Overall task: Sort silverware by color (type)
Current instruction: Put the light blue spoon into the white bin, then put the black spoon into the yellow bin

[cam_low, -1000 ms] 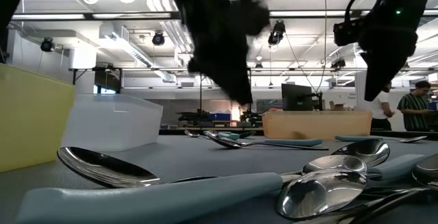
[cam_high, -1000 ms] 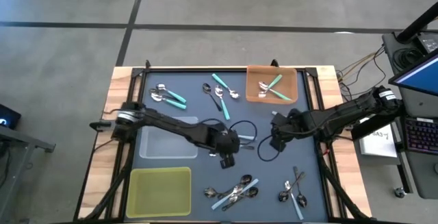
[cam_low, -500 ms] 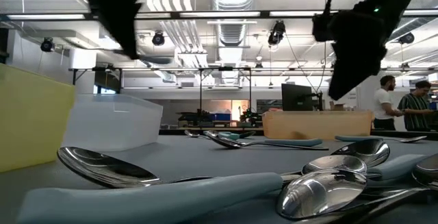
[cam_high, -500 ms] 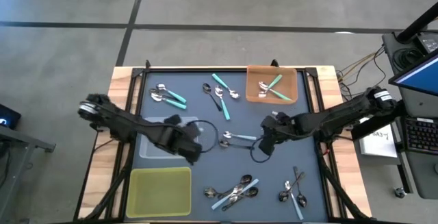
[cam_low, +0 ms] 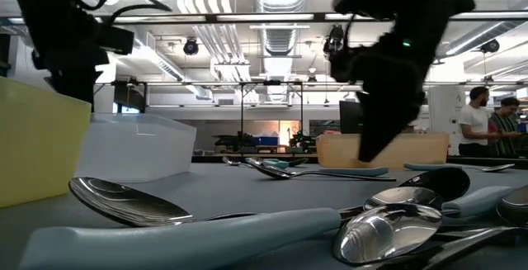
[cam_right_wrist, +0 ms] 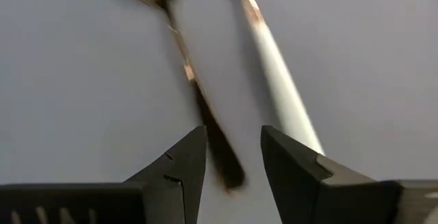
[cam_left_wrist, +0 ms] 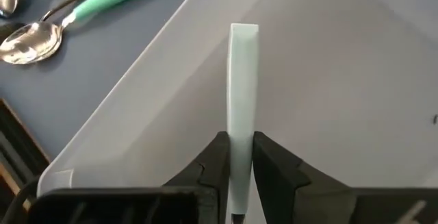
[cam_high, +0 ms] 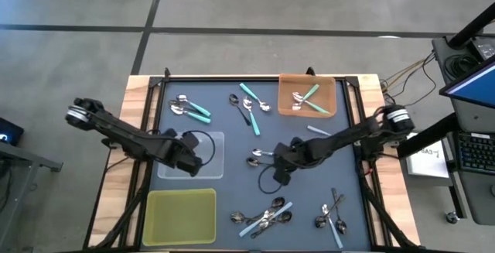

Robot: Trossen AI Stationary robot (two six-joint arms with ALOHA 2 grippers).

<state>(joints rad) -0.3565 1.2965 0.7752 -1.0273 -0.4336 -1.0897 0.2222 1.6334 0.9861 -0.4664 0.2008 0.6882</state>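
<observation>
My left gripper (cam_high: 186,154) (cam_left_wrist: 236,145) hangs over the clear tray (cam_high: 203,166), shut on a pale blue spoon handle (cam_left_wrist: 243,80); the spoon's bowl is hidden. My right gripper (cam_high: 280,162) (cam_right_wrist: 233,138) is open at the table's middle, just above a dark-handled spoon (cam_right_wrist: 195,94). The end of that handle shows between its fingers, and a pale-handled spoon (cam_right_wrist: 277,80) lies beside it. Both spoons (cam_high: 259,156) lie flat on the mat. Other spoons lie in groups (cam_high: 189,107) (cam_high: 249,104) (cam_high: 263,216) (cam_high: 332,213). My left gripper pinches the pale blue handle (cam_left_wrist: 241,125) between its two fingers (cam_left_wrist: 217,157), which lie along it. The handle's free end (cam_left_wrist: 244,31) sticks out ahead of the fingers over the clear tray's floor (cam_left_wrist: 328,80). The fingers hide the bowl end.
An orange tray (cam_high: 325,87) at the far right holds two teal-handled spoons (cam_high: 305,98). A yellow tray (cam_high: 180,216) sits at the near left. A single pale blue spoon (cam_high: 315,131) lies right of the middle. People stand in the room beyond (cam_low: 487,125).
My left gripper has travelled from the table's middle toward the left edge, carrying the pale blue spoon, and now hangs over the clear tray. My right gripper has moved toward the left, to the two spoons at the table's middle.
</observation>
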